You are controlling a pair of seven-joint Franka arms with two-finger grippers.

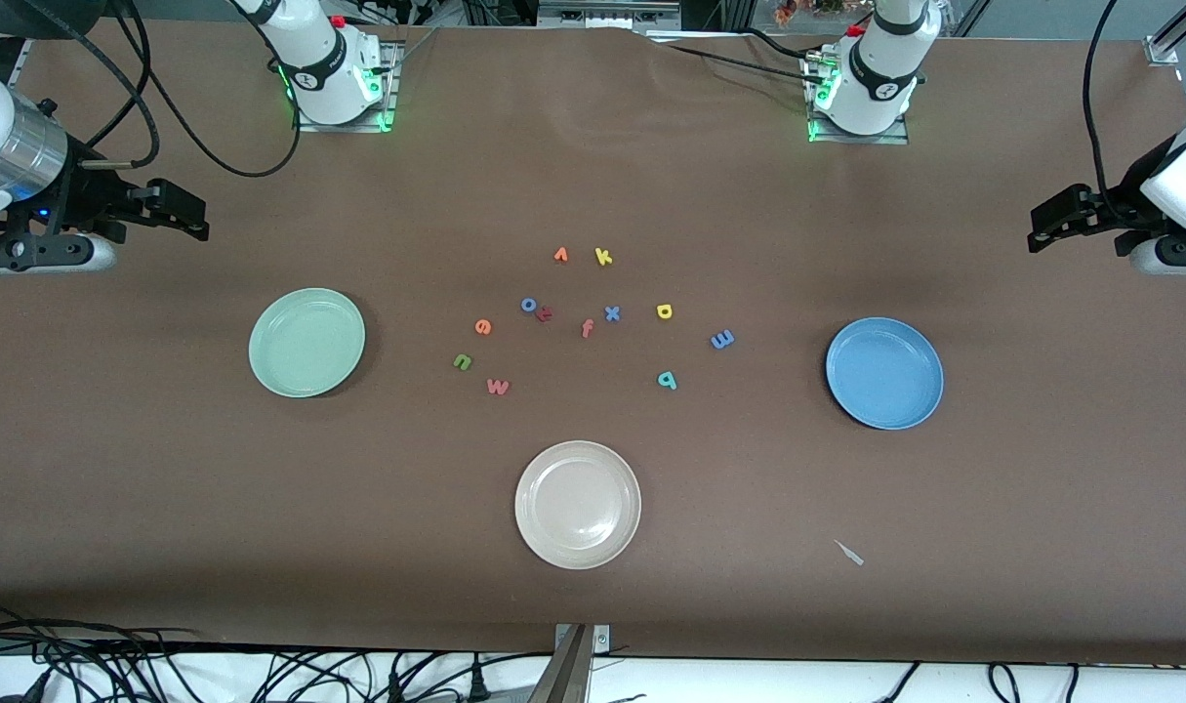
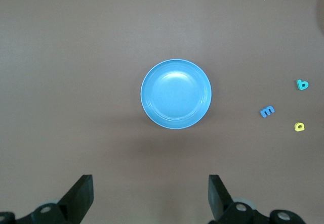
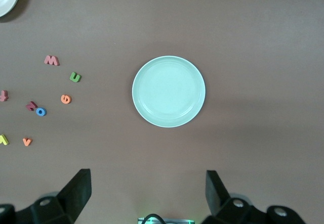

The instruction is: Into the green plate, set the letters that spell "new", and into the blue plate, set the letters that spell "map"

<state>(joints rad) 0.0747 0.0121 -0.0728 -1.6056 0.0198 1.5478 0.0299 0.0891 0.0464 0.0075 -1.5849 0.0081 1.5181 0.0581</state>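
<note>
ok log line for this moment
left gripper open over table | right gripper open over table | green plate empty | blue plate empty

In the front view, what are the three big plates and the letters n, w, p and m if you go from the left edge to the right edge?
green plate → green n → salmon-red w → beige-white plate → teal p → blue m → blue plate

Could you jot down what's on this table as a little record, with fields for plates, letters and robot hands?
Green plate: empty
Blue plate: empty
Beige plate: empty, nearest the front camera
Letters n, e, w: on table
Letters m, a, p: on table
Left gripper: open, waiting
Right gripper: open, waiting
</note>
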